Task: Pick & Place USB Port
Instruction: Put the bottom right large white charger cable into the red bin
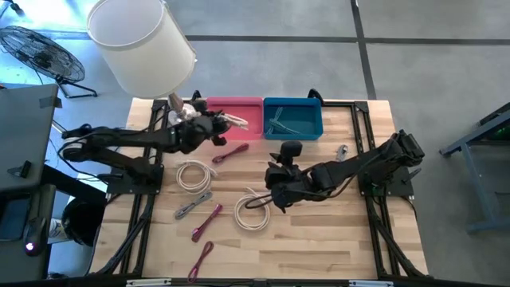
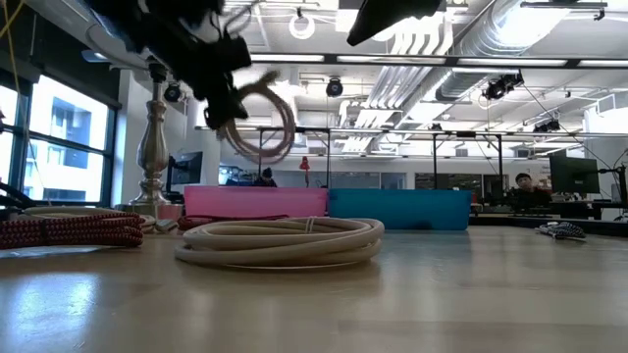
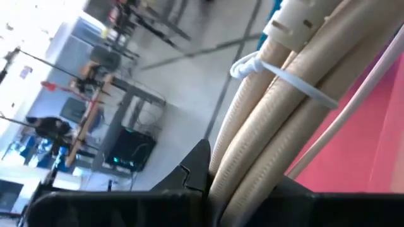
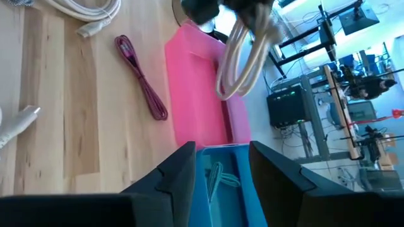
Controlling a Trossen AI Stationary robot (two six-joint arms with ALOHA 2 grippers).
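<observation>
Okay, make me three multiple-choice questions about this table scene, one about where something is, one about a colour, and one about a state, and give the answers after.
1. Where is the left gripper?
A. over the pink bin
B. over the blue bin
C. at the table's front edge

2. What colour is the coiled cable it holds?
A. red
B. black
C. cream

3. What state is the right gripper in?
A. shut on a cable
B. open, holding nothing
C. out of view

Answers: 1 A, the high view shows it at the pink bin's edge. 2 C, the left wrist view shows cream loops. 3 B, the right wrist view shows parted fingers with nothing between them.
</observation>
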